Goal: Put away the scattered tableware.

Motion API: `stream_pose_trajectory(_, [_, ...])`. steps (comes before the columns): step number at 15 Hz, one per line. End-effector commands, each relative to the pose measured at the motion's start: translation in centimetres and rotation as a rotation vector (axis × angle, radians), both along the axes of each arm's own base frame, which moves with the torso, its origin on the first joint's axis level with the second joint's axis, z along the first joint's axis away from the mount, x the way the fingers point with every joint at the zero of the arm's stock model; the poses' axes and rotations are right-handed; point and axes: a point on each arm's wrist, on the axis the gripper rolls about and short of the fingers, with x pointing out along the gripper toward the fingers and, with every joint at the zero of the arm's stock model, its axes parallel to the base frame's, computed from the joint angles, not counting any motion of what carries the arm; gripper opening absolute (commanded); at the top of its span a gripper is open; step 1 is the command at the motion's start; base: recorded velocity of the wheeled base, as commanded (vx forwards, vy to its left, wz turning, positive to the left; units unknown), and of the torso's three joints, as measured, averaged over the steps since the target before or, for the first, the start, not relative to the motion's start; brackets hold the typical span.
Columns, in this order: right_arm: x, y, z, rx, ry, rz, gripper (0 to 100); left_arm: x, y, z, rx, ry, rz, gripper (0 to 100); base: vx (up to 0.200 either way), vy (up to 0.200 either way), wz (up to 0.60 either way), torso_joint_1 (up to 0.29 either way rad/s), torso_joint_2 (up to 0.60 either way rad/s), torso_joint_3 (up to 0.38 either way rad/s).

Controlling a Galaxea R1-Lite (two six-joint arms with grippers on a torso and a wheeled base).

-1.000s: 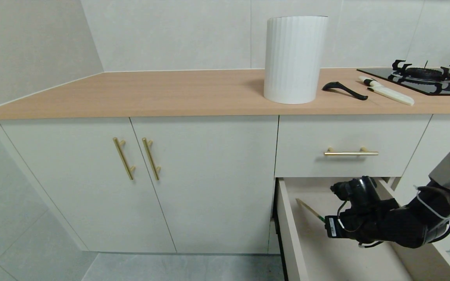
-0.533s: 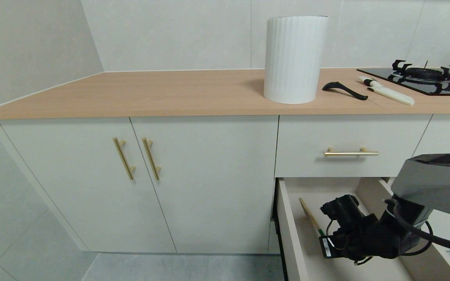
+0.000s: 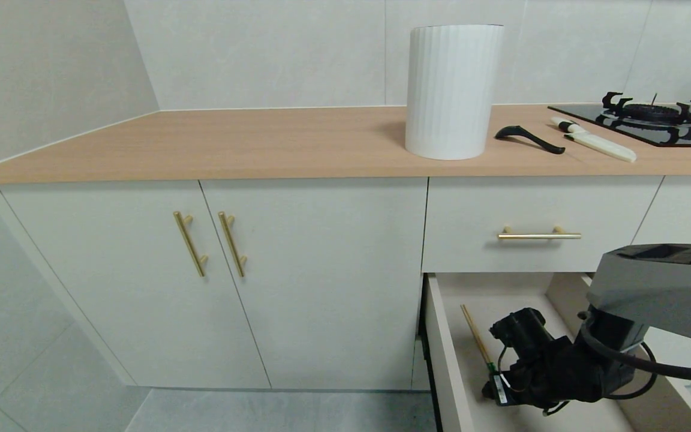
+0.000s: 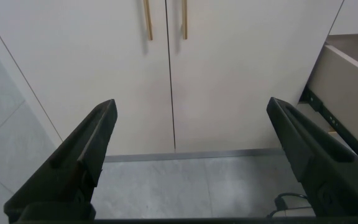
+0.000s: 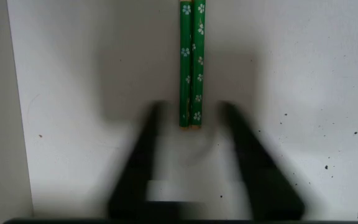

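A pair of chopsticks point(image 3: 475, 335) with green flowered ends point(image 5: 191, 68) lies flat on the floor of the open drawer point(image 3: 446, 360), along its left wall. My right gripper point(image 3: 493, 385) is low inside the drawer at their near end. In the right wrist view that gripper point(image 5: 190, 113) is open, its blurred fingers point(image 5: 146, 143) standing to either side of the chopstick ends without touching them. A black spoon point(image 3: 528, 138) and a white knife point(image 3: 597, 144) lie on the wooden counter. My left gripper point(image 4: 191, 107) hangs open, low before the cabinet doors.
A tall white ribbed canister point(image 3: 450, 90) stands on the counter point(image 3: 231, 141), left of the spoon. A black gas hob point(image 3: 651, 120) is at the far right. A shut drawer with a gold handle point(image 3: 538, 236) sits above the open one. Two doors with gold handles point(image 4: 165, 18) are at the left.
My right gripper has sunk lower into the drawer and towards its front. The chopsticks, first held tilted above the drawer floor, now lie flat on it, let go.
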Motion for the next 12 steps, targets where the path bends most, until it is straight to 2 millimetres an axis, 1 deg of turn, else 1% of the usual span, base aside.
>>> stream_pose_trajectory(1, [0.0, 0.0, 0.0, -0.001, 0.001, 0.001, 100, 0.0, 0.0, 0.0, 0.0, 0.0, 0.0, 100, 0.0, 0.0, 0.0, 0.0, 0.0, 0.0])
stream_pose_trajectory(4, [0.0, 0.0, 0.0, -0.002, 0.001, 0.0, 100, 0.0, 0.0, 0.0, 0.0, 0.0, 0.0, 100, 0.0, 0.0, 0.0, 0.0, 0.0, 0.0])
stream_pose_trajectory(6, [-0.1, 0.0, 0.5, -0.002, -0.012, -0.001, 100, 0.0, 0.0, 0.0, 0.0, 0.0, 0.0, 100, 0.0, 0.0, 0.0, 0.0, 0.0, 0.0])
stream_pose_trajectory(8, [-0.2, -0.4, 3.1, -0.003, -0.085, -0.023, 100, 0.0, 0.0, 0.0, 0.0, 0.0, 0.0, 100, 0.0, 0.0, 0.0, 0.0, 0.0, 0.0])
stream_pose_trajectory(10, [-0.4, -1.3, 7.4, 0.028, -0.205, -0.054, 100, 0.0, 0.0, 0.0, 0.0, 0.0, 0.0, 100, 0.0, 0.0, 0.0, 0.0, 0.0, 0.0])
stream_pose_trajectory(12, [-1.3, -1.8, 10.7, 0.014, -0.305, -0.059, 100, 0.0, 0.0, 0.0, 0.0, 0.0, 0.0, 100, 0.0, 0.0, 0.0, 0.0, 0.0, 0.0])
